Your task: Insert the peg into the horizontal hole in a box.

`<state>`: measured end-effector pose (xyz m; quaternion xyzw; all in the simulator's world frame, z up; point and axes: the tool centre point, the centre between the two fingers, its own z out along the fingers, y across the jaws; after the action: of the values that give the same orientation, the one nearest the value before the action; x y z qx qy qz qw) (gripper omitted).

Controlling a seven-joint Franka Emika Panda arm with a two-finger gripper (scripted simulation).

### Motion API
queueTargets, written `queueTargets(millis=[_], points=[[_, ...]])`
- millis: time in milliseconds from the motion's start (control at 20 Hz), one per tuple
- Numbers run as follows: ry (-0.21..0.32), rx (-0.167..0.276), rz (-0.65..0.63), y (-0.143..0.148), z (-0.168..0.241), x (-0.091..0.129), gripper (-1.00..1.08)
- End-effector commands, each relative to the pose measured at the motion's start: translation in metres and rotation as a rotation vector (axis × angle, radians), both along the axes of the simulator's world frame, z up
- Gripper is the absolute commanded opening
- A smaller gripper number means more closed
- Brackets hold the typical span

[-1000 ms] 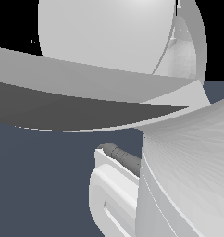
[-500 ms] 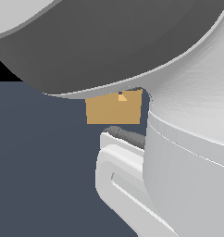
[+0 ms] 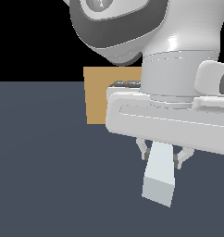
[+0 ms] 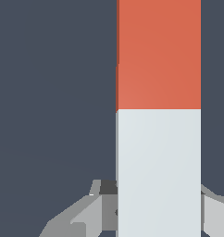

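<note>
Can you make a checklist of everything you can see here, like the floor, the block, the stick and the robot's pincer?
Surface: plain dark blue-grey floor, bare where visible.
Peg: the peg is half orange-red, half pale grey; its pale end shows below the pincer.
Box: tan box behind the arm, partly hidden; hole not visible.
Clutter: nothing seen.
Pincer: the pincer has fingers on both sides of the peg, seemingly gripping it.
Cables: a short dark grey ribbed cable on top of the pincer, next to the wrist.
Surroundings: black background above the floor.

I see my gripper [image 3: 163,155] closed on the peg [image 3: 158,178], whose pale end points toward the fixed camera, well apart from the box [image 3: 97,95] behind.
</note>
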<state>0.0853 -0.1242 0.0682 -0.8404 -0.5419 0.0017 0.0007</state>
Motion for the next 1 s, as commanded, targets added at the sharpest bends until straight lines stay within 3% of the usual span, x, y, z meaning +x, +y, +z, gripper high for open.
queueTargets(millis=[0,200,450,950], points=[[-0.004,-0.001,0.096,0.036,0.015,0.000,-1.00],[-0.004,-0.001,0.242,0.090,0.034,-0.009,-1.00],[-0.004,0.000,0.361,0.133,0.050,-0.023,-1.00],[-0.004,0.001,0.436,0.159,0.061,-0.035,-1.00]])
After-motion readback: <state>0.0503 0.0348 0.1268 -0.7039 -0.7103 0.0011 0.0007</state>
